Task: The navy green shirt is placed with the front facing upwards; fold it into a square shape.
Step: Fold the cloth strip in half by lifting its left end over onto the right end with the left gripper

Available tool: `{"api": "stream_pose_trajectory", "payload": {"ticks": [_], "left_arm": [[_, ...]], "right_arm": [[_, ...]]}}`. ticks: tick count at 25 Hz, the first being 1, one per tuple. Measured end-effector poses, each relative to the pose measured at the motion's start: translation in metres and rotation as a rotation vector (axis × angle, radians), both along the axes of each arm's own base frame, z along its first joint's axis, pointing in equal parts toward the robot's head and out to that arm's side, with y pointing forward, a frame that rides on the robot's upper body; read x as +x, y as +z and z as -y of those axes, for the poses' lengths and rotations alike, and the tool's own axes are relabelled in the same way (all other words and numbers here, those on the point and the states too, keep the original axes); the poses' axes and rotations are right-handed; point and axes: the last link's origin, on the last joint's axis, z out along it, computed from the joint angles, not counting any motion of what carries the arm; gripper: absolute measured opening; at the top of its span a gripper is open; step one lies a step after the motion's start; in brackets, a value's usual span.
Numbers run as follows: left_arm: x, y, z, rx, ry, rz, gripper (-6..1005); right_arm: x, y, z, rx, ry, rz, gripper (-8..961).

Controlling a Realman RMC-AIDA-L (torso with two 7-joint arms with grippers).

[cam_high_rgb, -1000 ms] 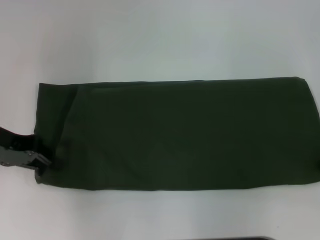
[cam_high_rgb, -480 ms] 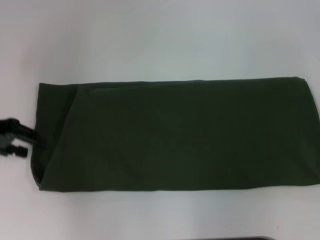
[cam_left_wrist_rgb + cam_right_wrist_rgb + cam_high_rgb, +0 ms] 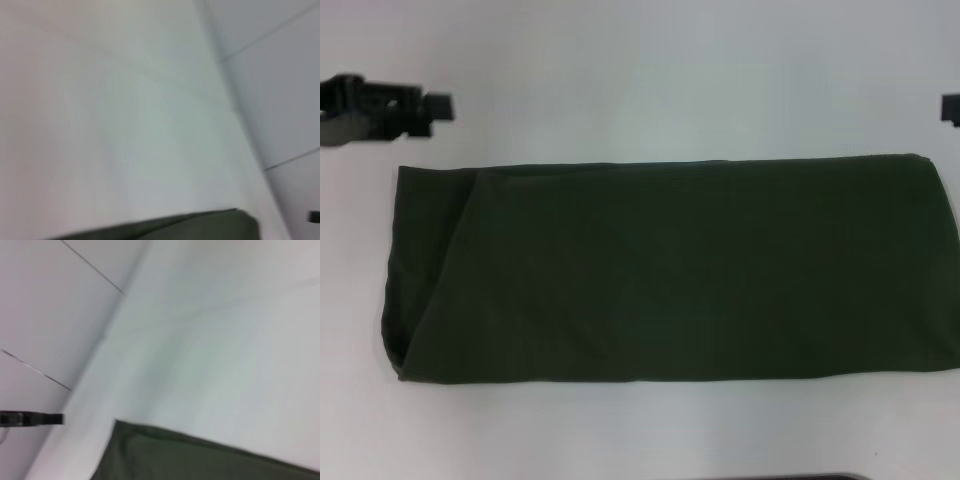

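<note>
Looking down from the head view, one navy green shirt [image 3: 665, 270] lies folded into a long band across the white table [image 3: 650, 70], while the left gripper [image 3: 432, 105] hovers off its far left corner holding nothing, though I cannot tell how wide it stands, and the right gripper [image 3: 950, 108] barely peeks in. Left wrist view: mostly tabletop and one shirt edge; right wrist view: a shirt corner and what is probably the left gripper beyond.

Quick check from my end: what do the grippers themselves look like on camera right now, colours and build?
Only bits show. The left gripper is black and blocky, with a squared tip and a dull grey metal section behind it; no cables or markings can be made out. The right gripper is just a small black squared piece at the edge of the head view. Both are above the white table, beyond the navy green shirt.
</note>
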Motion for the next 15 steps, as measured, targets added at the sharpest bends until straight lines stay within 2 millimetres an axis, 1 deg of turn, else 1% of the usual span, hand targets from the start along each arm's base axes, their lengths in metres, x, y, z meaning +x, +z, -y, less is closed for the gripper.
{"api": "stream_pose_trajectory", "payload": {"ticks": [4, 9, 10, 15], "left_arm": [[0.003, -0.012, 0.001, -0.002, -0.071, 0.035, 561], [0.006, -0.019, 0.000, -0.002, -0.128, 0.033, 562], [0.006, -0.020, 0.000, 0.004, -0.135, 0.032, 563], [0.005, -0.021, -0.001, 0.012, -0.116, 0.040, 563]], "right_arm": [[0.000, -0.011, -0.001, -0.001, 0.068, -0.045, 714], [-0.007, -0.015, -0.004, 0.043, 0.127, -0.086, 757], [-0.007, -0.016, -0.005, 0.059, 0.128, -0.094, 766], [-0.004, -0.017, -0.008, 0.137, 0.085, -0.178, 741]]}}
